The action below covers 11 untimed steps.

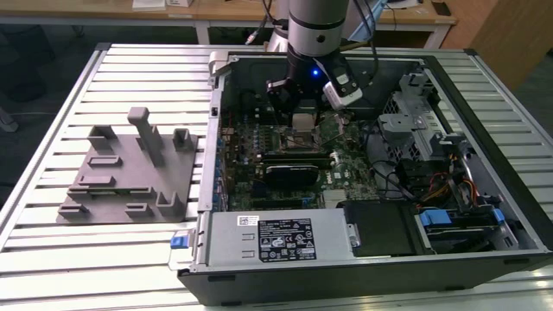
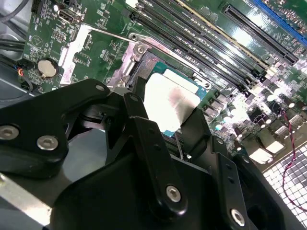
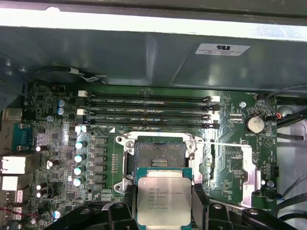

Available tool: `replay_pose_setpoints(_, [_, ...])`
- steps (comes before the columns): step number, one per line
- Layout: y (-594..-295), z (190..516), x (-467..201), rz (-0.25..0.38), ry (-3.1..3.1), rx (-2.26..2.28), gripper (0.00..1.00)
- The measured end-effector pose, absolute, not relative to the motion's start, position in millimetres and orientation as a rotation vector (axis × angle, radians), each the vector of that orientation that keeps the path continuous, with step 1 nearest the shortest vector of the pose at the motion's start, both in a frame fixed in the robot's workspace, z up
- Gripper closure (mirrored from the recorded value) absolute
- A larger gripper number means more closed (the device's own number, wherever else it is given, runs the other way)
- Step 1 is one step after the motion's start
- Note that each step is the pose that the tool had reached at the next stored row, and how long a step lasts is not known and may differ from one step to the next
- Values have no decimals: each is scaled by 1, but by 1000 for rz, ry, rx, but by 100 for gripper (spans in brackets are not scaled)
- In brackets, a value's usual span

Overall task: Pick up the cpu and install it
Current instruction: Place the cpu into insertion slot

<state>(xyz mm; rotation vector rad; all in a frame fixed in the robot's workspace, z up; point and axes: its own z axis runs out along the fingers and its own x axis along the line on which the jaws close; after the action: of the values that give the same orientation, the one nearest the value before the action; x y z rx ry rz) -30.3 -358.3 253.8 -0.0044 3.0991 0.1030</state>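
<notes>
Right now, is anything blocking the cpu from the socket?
Nothing visible. The gripper holds the cpu by two opposite edges, close to the open socket, whose contact field lies uncovered.

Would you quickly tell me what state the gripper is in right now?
Gripper: closed on the cpu, fingers on two opposite edges, near the empty socket.

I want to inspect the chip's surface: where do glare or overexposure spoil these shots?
In the second wrist view, glare whitens the shiny top of the silver-grey square cpu; in the first wrist view it is evenly lit, but the metal rim of the dark computer case is blown out; in the exterior view the green motherboard inside looks dim.
</notes>
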Motion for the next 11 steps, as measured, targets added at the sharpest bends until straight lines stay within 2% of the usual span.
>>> replay_pose_setpoints(11, [-358,254,-30,98,3086,227,46])
